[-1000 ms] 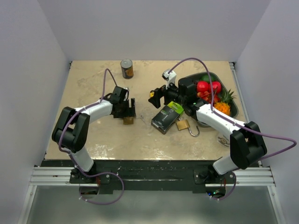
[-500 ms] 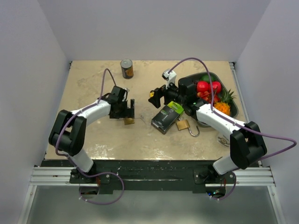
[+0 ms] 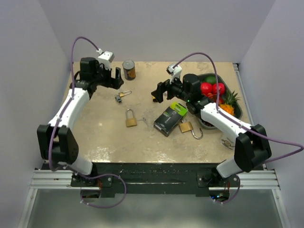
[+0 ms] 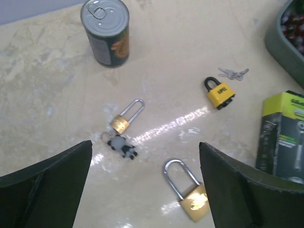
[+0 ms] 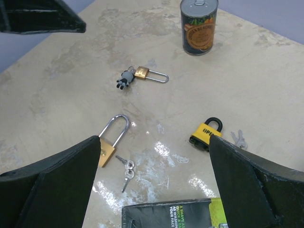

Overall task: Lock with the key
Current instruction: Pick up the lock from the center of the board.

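Top external view, all positions taken from the can [image 3: 128, 70], which stands upright near the far edge of the beige surface [image 3: 95, 137].

- Left end effector [image 3: 113, 78]: hovers just left of the can, jaws spread wide, nothing held.
- Right end effector [image 3: 159, 92]: right of the can and a little nearer, jaws equally wide, nothing held.
- Fruit tray [image 3: 209, 74]: well right of the can.
- Green-and-black box [image 3: 170, 118]: lies flat, nearer than the can and to its right.
- Open-shackle padlock [image 3: 186, 127]: brass, touching the box edge that faces away from the can.
- Large brass padlock [image 3: 130, 119]: straight toward the near edge from the can, well apart from it.
- Yellow padlock [image 5: 205, 133]: black shackle, right of the can and nearer.
- Small brass padlock [image 4: 126, 118]: lies flat, near the can on its near side; grey key fob [image 4: 121, 146] touching its body. Cannot tell whether a key is seated.
- Loose keys [image 5: 126, 170]: beside the large brass padlock, on its right.
- Second key pair [image 5: 239, 138]: just beside the yellow padlock.
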Action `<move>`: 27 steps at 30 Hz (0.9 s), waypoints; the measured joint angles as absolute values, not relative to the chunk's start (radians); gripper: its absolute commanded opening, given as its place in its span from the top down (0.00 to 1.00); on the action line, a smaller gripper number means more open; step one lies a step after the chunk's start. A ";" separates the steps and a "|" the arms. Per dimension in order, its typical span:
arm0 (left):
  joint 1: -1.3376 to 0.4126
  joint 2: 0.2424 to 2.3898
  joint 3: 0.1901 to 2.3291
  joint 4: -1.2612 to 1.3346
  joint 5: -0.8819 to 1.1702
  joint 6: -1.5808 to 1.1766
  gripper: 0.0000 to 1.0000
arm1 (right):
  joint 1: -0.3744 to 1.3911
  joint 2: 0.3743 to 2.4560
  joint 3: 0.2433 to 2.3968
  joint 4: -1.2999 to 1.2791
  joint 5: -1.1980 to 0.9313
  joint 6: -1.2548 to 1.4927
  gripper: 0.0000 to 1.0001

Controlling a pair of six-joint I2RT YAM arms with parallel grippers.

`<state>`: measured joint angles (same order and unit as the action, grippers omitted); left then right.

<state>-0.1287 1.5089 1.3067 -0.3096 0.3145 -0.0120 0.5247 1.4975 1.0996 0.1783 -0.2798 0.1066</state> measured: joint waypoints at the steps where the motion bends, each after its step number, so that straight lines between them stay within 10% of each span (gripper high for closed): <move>1: -0.105 1.554 1.346 -0.322 0.348 0.027 0.05 | 0.521 1.497 1.102 0.179 -0.283 0.103 0.01; 27: -0.080 2.283 2.019 -0.889 0.495 0.622 0.12 | 0.438 1.651 1.245 -0.028 -0.398 0.087 0.01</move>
